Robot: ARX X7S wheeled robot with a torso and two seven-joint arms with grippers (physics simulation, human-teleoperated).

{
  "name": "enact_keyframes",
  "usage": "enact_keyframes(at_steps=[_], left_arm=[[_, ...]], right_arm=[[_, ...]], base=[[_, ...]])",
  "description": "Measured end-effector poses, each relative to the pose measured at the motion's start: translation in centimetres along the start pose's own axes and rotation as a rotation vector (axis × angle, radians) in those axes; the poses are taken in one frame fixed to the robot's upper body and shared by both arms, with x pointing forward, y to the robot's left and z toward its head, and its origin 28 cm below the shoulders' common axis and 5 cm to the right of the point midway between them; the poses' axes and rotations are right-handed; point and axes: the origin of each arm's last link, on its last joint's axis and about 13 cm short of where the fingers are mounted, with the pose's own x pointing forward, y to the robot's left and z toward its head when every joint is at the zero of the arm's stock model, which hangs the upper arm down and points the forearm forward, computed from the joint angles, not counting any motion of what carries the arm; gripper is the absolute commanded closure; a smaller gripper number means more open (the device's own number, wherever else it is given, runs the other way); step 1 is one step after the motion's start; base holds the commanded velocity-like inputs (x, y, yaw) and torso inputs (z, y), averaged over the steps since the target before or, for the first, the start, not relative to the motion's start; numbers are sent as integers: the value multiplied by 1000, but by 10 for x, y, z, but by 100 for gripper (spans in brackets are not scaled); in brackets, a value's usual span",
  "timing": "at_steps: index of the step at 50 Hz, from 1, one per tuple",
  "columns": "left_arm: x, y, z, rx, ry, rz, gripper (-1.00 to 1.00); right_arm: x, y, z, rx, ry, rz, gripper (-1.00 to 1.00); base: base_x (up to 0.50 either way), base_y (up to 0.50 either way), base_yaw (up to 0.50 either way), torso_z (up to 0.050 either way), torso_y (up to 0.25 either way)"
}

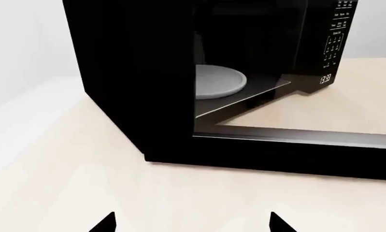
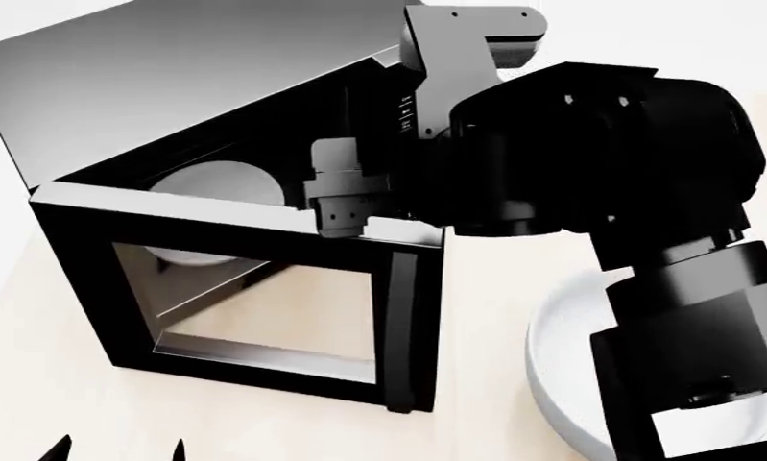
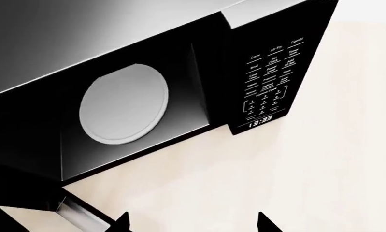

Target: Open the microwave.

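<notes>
Digital clock [image 3: 260,121] on microwave [image 3: 115,72] keypad [image 3: 270,82]: reads "13:33", white digits. Keypad button labels above: white print, too small to read with certainty.

The microwave [image 2: 165,86] door [image 2: 261,307] is standing partly open, blocking the counter before it; the cavity mouth is lying partly obstructed

The microwave [image 1: 135,82] stands open on the pale counter [image 1: 64,183] (white turntable [image 1: 219,82] visible inside).
</notes>
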Motion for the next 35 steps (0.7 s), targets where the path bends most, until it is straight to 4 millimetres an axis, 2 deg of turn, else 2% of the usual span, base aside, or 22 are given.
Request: enact_keyframes(at_steps=[16,35], left_arm=[[0,0,0,-2,1,0,-100],[0,0,0,-2,2,-1,-100]], right_arm=[[-6,3,-8,2,-3,21,-100],[-19,15,-26,-10,-11,57,-100]], base=[[0,0,0,-1,-3],[0,0,0,-1,-3]])
